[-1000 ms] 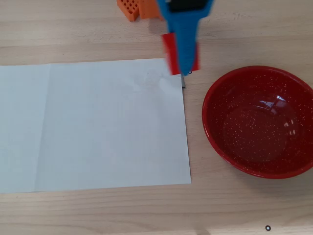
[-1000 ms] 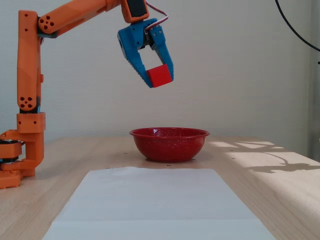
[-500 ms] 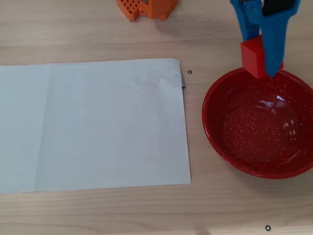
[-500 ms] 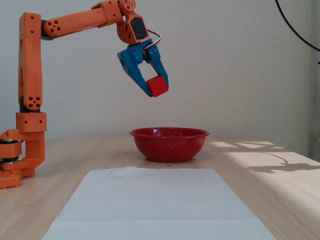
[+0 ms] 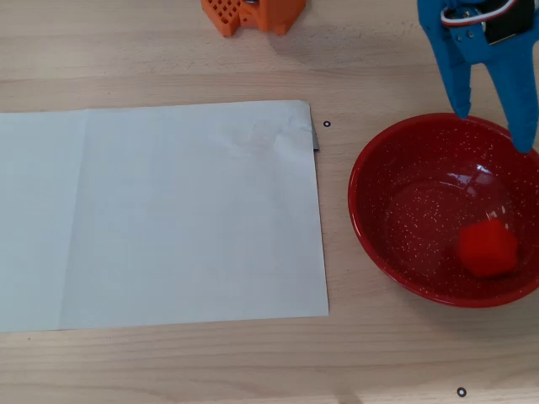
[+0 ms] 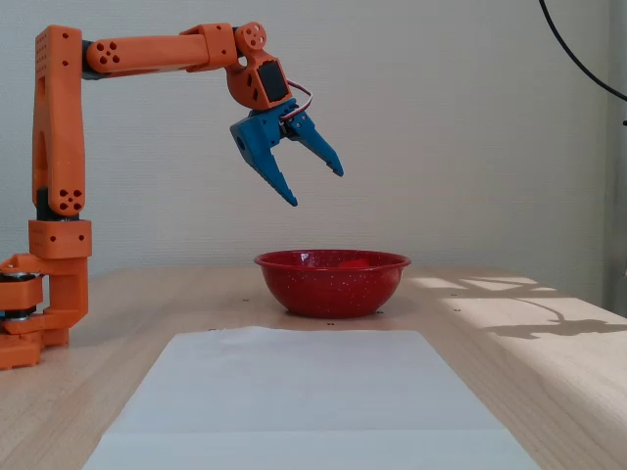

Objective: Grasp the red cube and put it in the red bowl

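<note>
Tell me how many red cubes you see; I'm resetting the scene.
1. The red cube lies inside the red bowl, toward its right side in the overhead view. None elsewhere in view.

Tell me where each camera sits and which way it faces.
Overhead view: above the table, looking straight down on the white paper sheet and red bowl holding the red cube; only the blue gripper and orange base show.
Fixed view: table height, side-on; whole orange arm.
Shared: bowl, sheet, open gripper.

In the overhead view the cube point(image 5: 487, 249) sits in the bowl point(image 5: 370, 210) at its 4 o'clock. The paper point(image 5: 160, 215) lies at the bowl's 9 o'clock. My gripper point(image 5: 493, 130) hangs spread over its 12 o'clock rim.
</note>
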Robot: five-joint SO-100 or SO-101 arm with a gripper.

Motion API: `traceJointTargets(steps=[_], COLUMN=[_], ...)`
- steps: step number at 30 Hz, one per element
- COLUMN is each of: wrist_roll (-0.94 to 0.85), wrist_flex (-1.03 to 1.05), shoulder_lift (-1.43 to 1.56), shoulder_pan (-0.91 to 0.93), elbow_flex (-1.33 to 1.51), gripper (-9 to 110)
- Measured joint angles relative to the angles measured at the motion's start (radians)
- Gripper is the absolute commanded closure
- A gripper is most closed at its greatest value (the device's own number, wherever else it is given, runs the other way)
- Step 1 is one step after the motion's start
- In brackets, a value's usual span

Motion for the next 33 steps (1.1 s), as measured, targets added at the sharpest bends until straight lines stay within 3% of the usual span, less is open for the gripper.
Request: traceJointTargets(steps=[10, 16, 20, 25, 33], wrist_roll=[0.006, 0.025, 0.044, 0.054, 0.133], wrist_flex=[0.080, 0.127, 0.150, 0.126, -0.147], shoulder_lift=[0.002, 0.041, 0.225, 0.453, 0.874], shoulder_pan=[-0.008, -0.106, -0.173, -0.298, -0.471], elbow_flex=[-0.043, -0.058, -0.012, 0.218, 0.778], gripper=[101, 101, 101, 101, 101])
